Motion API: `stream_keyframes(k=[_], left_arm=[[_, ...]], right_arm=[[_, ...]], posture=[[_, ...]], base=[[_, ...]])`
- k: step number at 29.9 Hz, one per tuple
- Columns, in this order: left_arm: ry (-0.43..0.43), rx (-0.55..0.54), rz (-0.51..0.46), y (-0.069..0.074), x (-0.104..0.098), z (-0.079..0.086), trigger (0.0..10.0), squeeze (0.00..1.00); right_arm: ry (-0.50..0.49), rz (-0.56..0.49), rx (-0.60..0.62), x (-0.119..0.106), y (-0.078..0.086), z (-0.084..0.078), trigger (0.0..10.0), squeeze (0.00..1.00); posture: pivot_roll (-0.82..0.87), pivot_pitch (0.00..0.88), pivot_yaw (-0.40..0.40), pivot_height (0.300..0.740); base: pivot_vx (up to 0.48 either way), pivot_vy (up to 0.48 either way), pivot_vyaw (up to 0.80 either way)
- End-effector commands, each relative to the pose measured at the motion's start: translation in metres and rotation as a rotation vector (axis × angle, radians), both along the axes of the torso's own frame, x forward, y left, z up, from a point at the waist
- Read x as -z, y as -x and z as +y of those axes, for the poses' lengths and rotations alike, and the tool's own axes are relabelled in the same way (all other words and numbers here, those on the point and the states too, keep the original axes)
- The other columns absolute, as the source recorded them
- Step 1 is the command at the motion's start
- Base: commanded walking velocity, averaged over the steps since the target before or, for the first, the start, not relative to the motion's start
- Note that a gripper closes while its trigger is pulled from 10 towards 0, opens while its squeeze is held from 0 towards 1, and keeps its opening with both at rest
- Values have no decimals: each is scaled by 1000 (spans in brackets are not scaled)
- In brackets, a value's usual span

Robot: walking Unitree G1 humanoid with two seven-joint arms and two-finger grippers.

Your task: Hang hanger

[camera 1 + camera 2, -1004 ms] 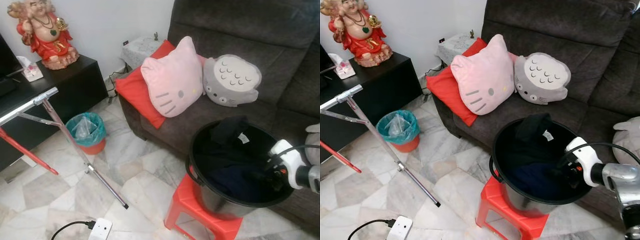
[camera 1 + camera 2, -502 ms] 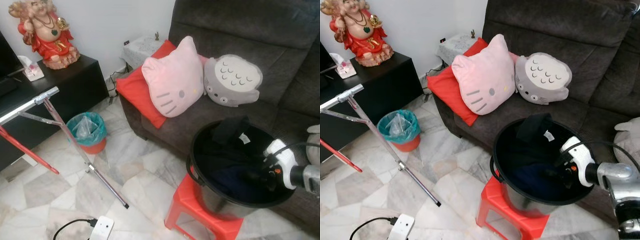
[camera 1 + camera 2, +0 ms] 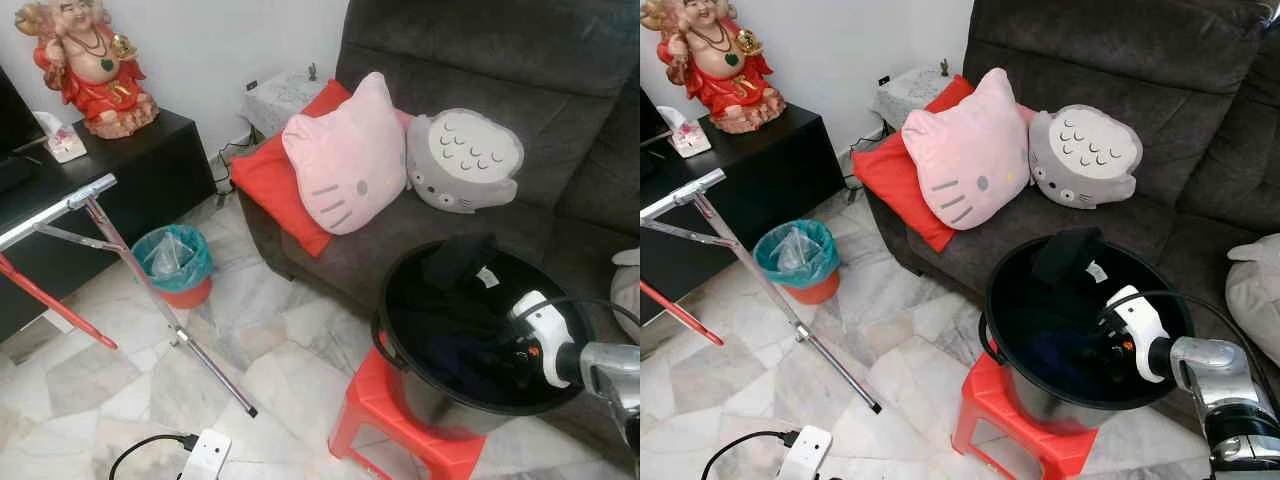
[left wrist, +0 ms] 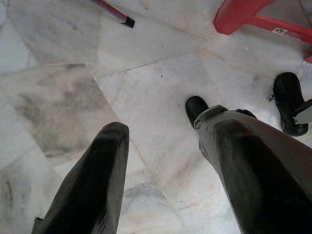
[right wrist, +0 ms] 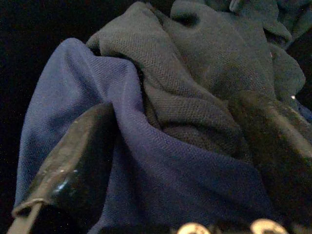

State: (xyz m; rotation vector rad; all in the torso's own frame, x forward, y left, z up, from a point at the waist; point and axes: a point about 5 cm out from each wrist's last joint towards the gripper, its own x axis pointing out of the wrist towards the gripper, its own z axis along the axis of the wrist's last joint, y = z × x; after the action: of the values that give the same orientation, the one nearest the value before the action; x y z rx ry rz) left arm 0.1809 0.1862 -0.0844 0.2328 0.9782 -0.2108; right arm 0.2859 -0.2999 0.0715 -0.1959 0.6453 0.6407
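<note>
Blue knit cloth (image 5: 146, 161) now bulges between my right end effector (image 5: 170, 146)'s spread fingers: over the last second I've pushed it deeper into the black bucket (image 3: 1020, 400), so it's poised to grab laundry, nothing gripped yet. No hanger can be made out among the dark clothes ahead of it, and the left end effector (image 4: 165, 165) hangs wide above the marble floor (image 4: 58, 92).

Three cushions (image 3: 345, 160) — one bucket (image 3: 400, 375) — one stool (image 3: 365, 425)
</note>
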Motion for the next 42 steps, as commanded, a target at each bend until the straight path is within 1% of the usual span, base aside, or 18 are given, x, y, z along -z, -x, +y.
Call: stream_keyframes(k=[1,5,26,30,42], left_arm=[[-7,-1,22,4,2,2,10000,0],[-13,-1,29,6,3,3,10000,0],[-17,5,35,6,3,5,10000,0],[-19,7,39,8,3,6,10000,0],[-19,9,43,10,5,3,10000,0]], right_arm=[[-9,-7,-7,0,-2,4,0,0],[-21,-9,-4,1,-3,5,0,0],[-47,0,7,4,-3,8,0,0],[-73,-6,28,4,-4,9,0,0],[-79,-36,53,0,-10,11,0,0]], posture=[[-102,20,86,740],[-102,20,85,740],[-103,21,85,740],[-104,21,85,740],[-104,21,84,740]], base=[[0,0,0],[0,0,0],[0,0,0],[0,0,0],[0,0,0]])
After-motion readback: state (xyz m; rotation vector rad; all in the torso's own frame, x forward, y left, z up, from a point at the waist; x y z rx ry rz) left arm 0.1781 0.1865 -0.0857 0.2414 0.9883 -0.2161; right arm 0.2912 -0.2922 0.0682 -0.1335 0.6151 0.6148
